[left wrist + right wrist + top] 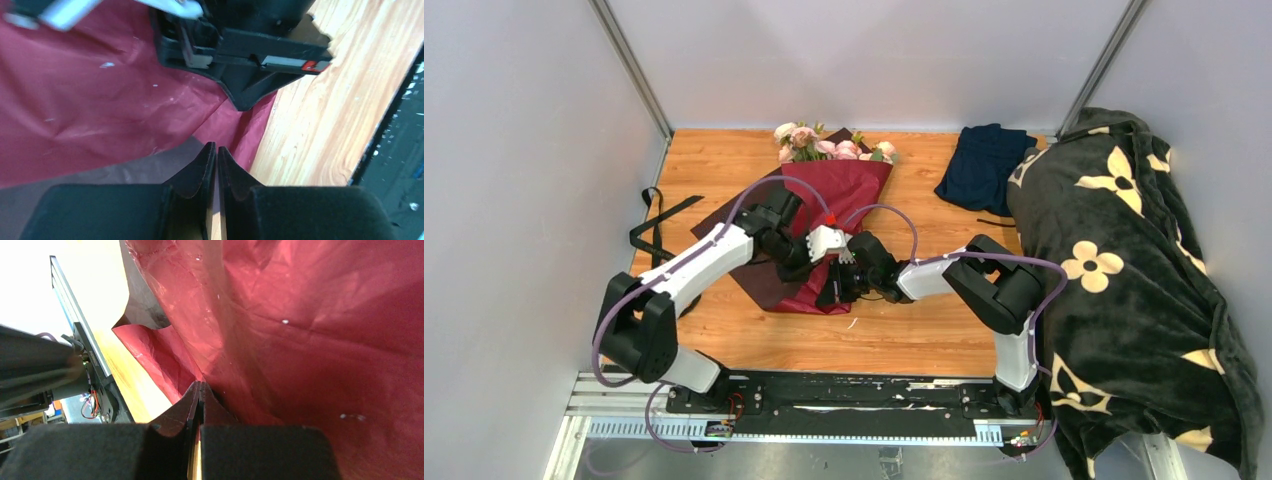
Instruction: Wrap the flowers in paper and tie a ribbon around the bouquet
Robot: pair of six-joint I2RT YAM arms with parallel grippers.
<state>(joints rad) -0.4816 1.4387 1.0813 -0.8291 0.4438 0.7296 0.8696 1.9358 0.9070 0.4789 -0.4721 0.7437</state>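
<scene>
Jaws all but together, a thin slit between them, the left gripper (216,150) noses the lower edge of the paper (844,185), with the black ribbon (656,225) lying apart at the left edge of the table (924,330). The flowers (824,143) show above the sheet at the far side. The right gripper (200,387), jaws pressed together, meets the same fold. Drawing the flap snugly across without tearing looks the sound course, one arm pinning while the other pulls. Stems are hidden; whether either gripper pinches paper cannot be told.

Pink-cream flowers (824,143) atop crinkly burgundy paper (849,190)
</scene>
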